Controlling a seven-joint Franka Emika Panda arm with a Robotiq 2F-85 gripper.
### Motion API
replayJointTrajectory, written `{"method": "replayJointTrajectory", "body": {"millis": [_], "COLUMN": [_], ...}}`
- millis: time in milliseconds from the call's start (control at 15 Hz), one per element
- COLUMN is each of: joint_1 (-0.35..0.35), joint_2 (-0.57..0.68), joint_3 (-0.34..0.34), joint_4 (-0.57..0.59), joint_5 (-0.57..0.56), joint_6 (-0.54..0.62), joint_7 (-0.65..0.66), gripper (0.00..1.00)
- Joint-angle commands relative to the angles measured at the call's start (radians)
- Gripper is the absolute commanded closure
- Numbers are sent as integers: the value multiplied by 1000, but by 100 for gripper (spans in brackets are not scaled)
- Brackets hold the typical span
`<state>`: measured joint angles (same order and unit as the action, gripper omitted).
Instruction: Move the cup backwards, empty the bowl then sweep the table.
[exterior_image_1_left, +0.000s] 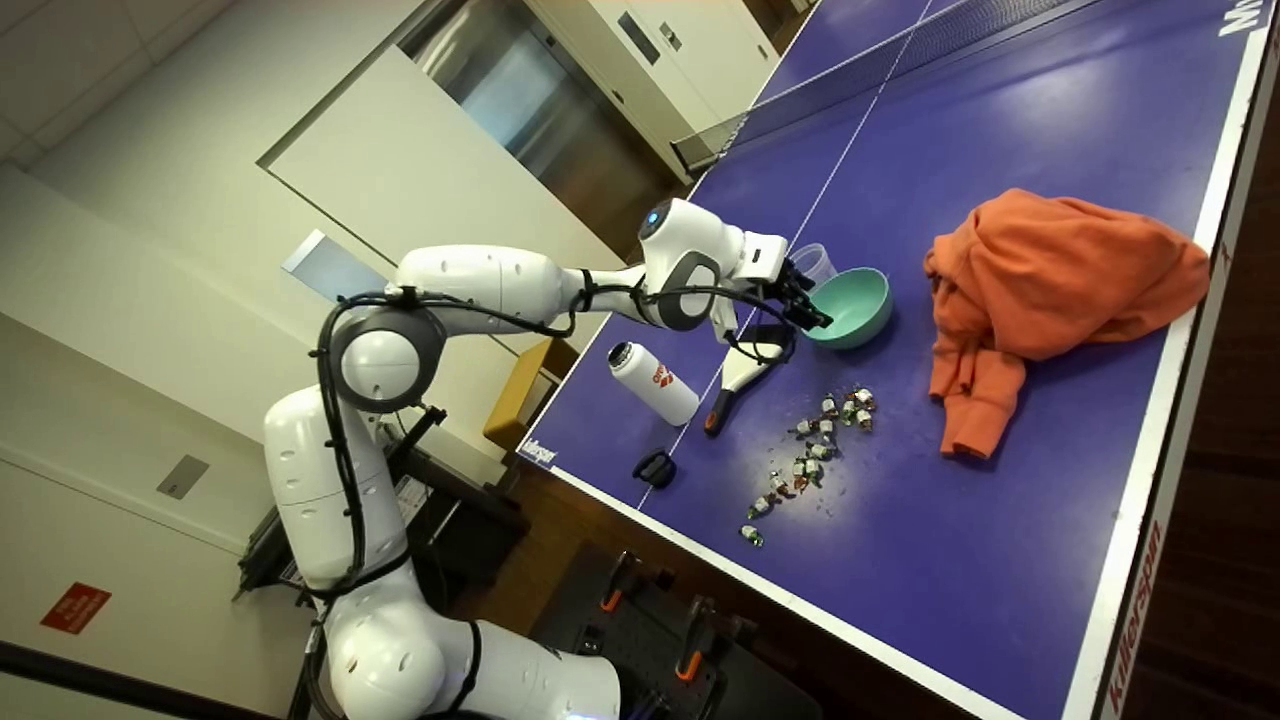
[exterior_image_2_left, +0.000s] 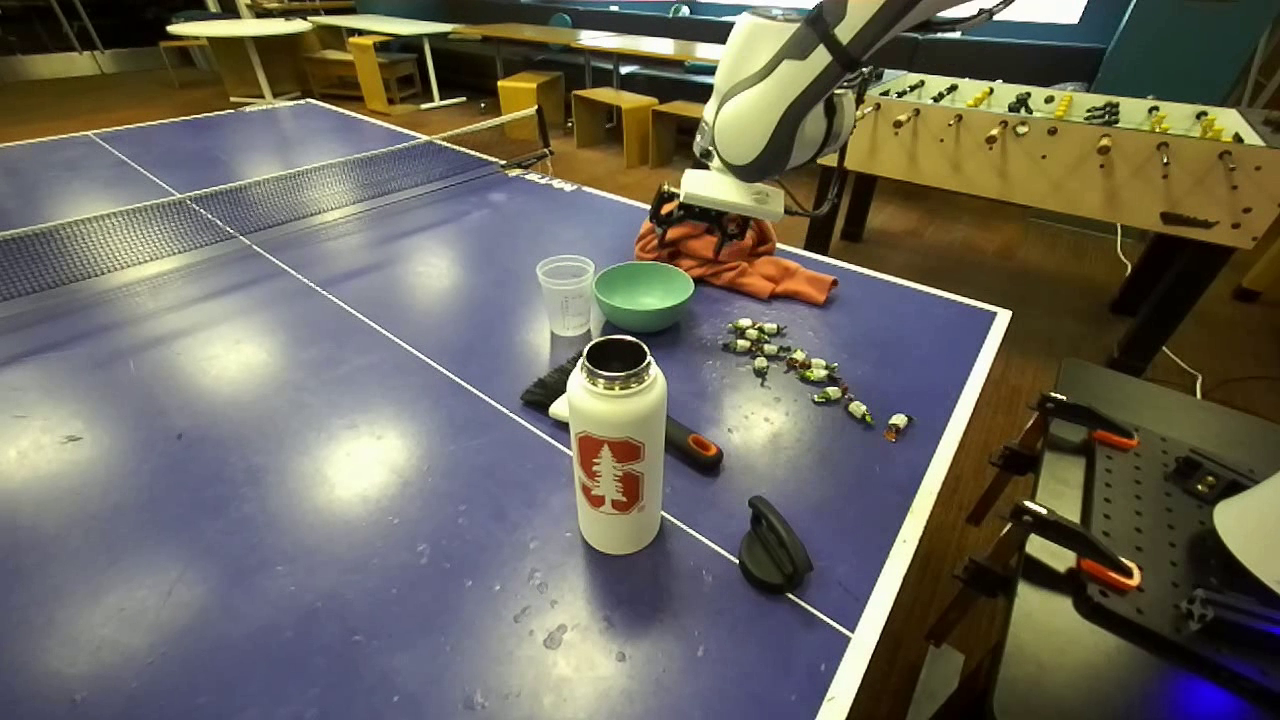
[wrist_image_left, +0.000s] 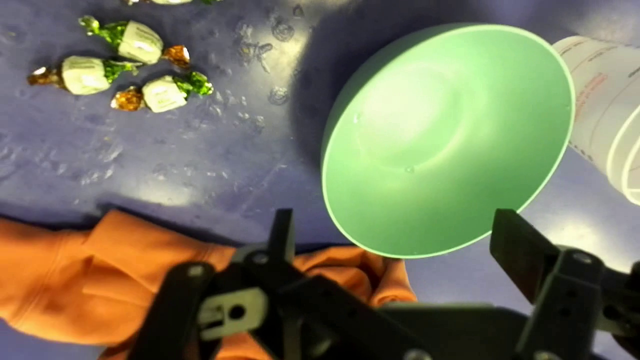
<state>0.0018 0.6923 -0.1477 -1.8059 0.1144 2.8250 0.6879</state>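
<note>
The teal-green bowl (exterior_image_1_left: 856, 308) (exterior_image_2_left: 644, 292) stands upright on the dark blue table (exterior_image_1_left: 920, 560) (exterior_image_2_left: 250, 420). In the wrist view the inside of the bowl (wrist_image_left: 450, 130) shows nothing in it. The translucent white cup (exterior_image_1_left: 815, 262) (exterior_image_2_left: 568, 298) stands upright right beside the bowl; it is partly cut off in the wrist view (wrist_image_left: 595, 100). My gripper (exterior_image_1_left: 808, 306) (exterior_image_2_left: 698, 228) is above the table close to the bowl. In the wrist view its fingers (wrist_image_left: 392, 215) are wide apart with nothing between them, and one fingertip overlaps the bowl's rim in the picture; contact cannot be told.
Several wrapped candies (exterior_image_1_left: 820, 450) (exterior_image_2_left: 800, 362) (wrist_image_left: 142, 42) lie scattered on the table. A brush (exterior_image_1_left: 745, 370) (exterior_image_2_left: 690, 443) lies near the bowl. A white bottle (exterior_image_1_left: 655, 385) (exterior_image_2_left: 620, 460) and its black lid (exterior_image_1_left: 655, 468) (exterior_image_2_left: 775, 550) stand nearby. An orange sweatshirt (exterior_image_1_left: 1050, 280) (exterior_image_2_left: 740, 265) lies beyond.
</note>
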Motion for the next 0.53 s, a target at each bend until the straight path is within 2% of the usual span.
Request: {"method": "replayJointTrajectory", "body": {"millis": [0,200,467], "joint_1": [8,1,9], "joint_2": [-184,-282,-361], "joint_3": [13,43,71], "joint_4": [-175,-260,-339], "joint_5": [5,11,-3], "joint_6": [-44,-105,-209], "joint_7": [-130,-252,-347], "gripper": [0,0,0]}}
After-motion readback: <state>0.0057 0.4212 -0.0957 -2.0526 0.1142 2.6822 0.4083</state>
